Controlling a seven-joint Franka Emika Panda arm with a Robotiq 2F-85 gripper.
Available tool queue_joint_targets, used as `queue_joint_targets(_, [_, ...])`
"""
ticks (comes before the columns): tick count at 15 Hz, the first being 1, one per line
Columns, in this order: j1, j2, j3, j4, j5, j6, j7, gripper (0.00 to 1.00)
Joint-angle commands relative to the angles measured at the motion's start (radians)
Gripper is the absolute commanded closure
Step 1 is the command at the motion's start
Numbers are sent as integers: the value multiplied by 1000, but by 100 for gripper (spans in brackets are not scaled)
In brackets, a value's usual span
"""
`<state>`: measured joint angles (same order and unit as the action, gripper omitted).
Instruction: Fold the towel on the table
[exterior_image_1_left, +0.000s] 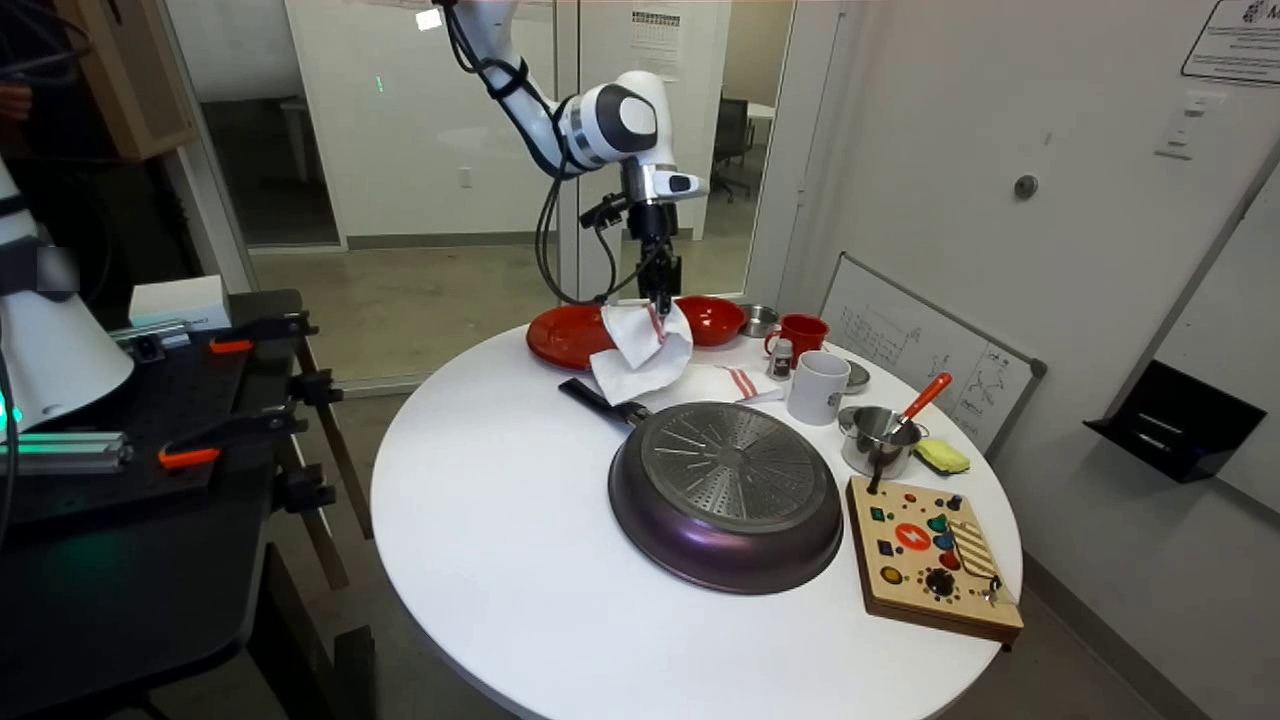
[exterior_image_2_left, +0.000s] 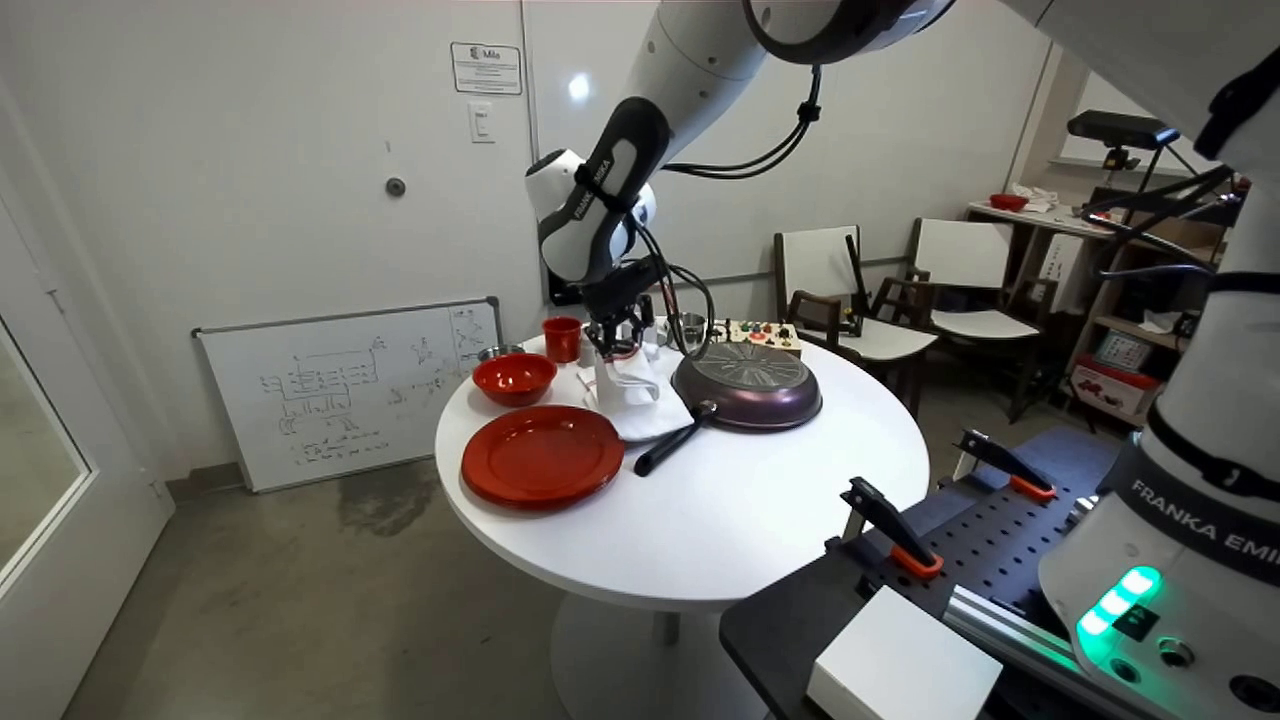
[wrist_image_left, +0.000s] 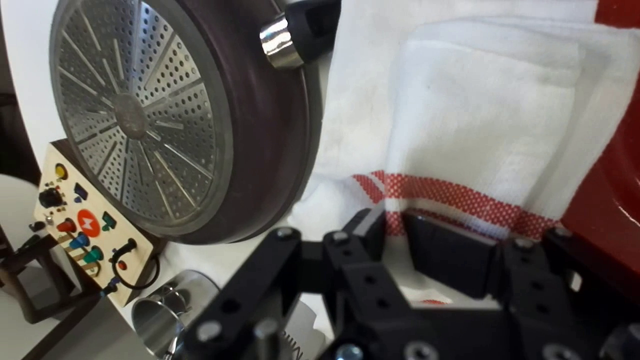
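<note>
The towel (exterior_image_1_left: 650, 372) is thin white cloth with red stripes. Part of it is raised and draped below my gripper (exterior_image_1_left: 662, 303); the rest lies on the white round table (exterior_image_1_left: 490, 520). In the wrist view the towel (wrist_image_left: 480, 110) spreads in folds, its red stripes running by the fingertips. My gripper (wrist_image_left: 396, 220) is shut on a striped fold of it, pinched between the finger pads. An exterior view also shows the towel (exterior_image_2_left: 632, 395) hanging under the gripper (exterior_image_2_left: 620, 345). The exact grip is partly hidden there.
An upturned dark pan (exterior_image_1_left: 735, 480) lies beside the towel, its handle close to the cloth. A red plate (exterior_image_1_left: 562, 338) and red bowl (exterior_image_1_left: 712, 320) stand close behind. A white mug (exterior_image_1_left: 818, 388), red mug (exterior_image_1_left: 803, 333), steel pot (exterior_image_1_left: 875, 445) and button box (exterior_image_1_left: 930, 560) stand along the edge.
</note>
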<state>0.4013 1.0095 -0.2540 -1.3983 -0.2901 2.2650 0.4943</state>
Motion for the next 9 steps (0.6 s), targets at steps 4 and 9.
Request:
queue_joint_targets(4, [-34, 161, 50, 327, 26, -370, 50, 95])
queue_joint_targets(9, [-71, 265, 90, 543, 42, -622, 20, 94])
